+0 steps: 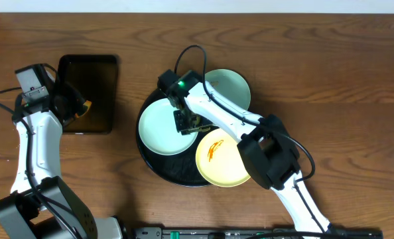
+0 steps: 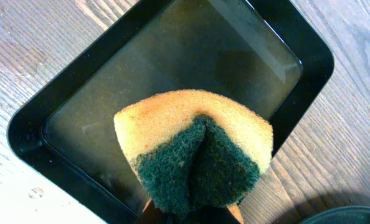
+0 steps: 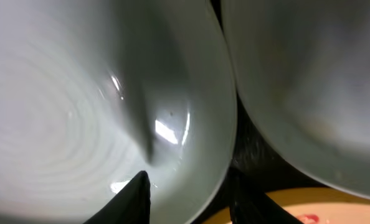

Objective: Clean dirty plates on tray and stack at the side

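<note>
Three plates lie on the round black tray (image 1: 146,157): a mint plate (image 1: 161,127) at the left, a second mint plate (image 1: 233,86) at the back right, and a yellow plate (image 1: 223,162) with an orange smear at the front. My right gripper (image 1: 186,122) sits at the left mint plate's right rim. In the right wrist view one finger is inside that plate (image 3: 66,112) and the other outside its rim, and the gripper (image 3: 188,186) is still closing on the rim. My left gripper (image 2: 194,213) is shut on a folded yellow-green sponge (image 2: 194,149) above the rectangular tray.
The small rectangular black tray (image 1: 94,76) lies at the back left, with the left arm beside it. Bare wooden table shows to the right of the round tray and along the front. The right arm reaches across the yellow plate.
</note>
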Controlling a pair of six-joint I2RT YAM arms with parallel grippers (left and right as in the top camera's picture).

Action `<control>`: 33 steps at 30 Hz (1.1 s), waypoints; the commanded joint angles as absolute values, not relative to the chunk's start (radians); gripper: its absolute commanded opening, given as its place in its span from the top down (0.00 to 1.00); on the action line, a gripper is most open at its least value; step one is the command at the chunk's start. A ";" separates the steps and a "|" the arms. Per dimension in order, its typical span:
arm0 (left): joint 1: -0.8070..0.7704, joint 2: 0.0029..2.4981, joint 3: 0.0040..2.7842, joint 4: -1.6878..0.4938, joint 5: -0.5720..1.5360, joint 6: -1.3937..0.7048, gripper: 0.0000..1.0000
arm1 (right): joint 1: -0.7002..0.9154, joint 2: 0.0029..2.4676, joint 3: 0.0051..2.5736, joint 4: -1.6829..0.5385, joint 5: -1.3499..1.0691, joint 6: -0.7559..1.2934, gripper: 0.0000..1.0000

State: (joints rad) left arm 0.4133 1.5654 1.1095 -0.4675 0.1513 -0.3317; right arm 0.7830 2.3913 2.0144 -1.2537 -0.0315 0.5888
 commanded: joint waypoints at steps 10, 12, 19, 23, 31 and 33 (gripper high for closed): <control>0.414 1.576 1.117 -0.469 0.149 -0.311 0.91 | 0.786 2.440 1.991 -1.222 -0.069 0.630 0.99; 0.414 1.576 1.117 -0.469 0.149 -0.311 0.91 | 0.787 2.437 1.999 -1.225 -0.069 0.621 0.99; 0.414 1.576 1.117 -0.469 0.149 -0.311 0.91 | 0.786 2.370 2.069 -1.242 0.022 0.556 0.99; 0.414 1.576 1.117 -0.469 0.149 -0.311 0.91 | 0.778 2.301 2.094 -1.232 0.022 0.488 0.99; 0.414 1.576 1.117 -0.469 0.149 -0.311 0.91 | 0.738 2.155 2.094 -1.172 0.022 0.428 0.99; 0.414 1.576 1.117 -0.469 0.150 -0.311 0.91 | 0.707 2.115 2.094 -1.169 0.022 0.428 0.99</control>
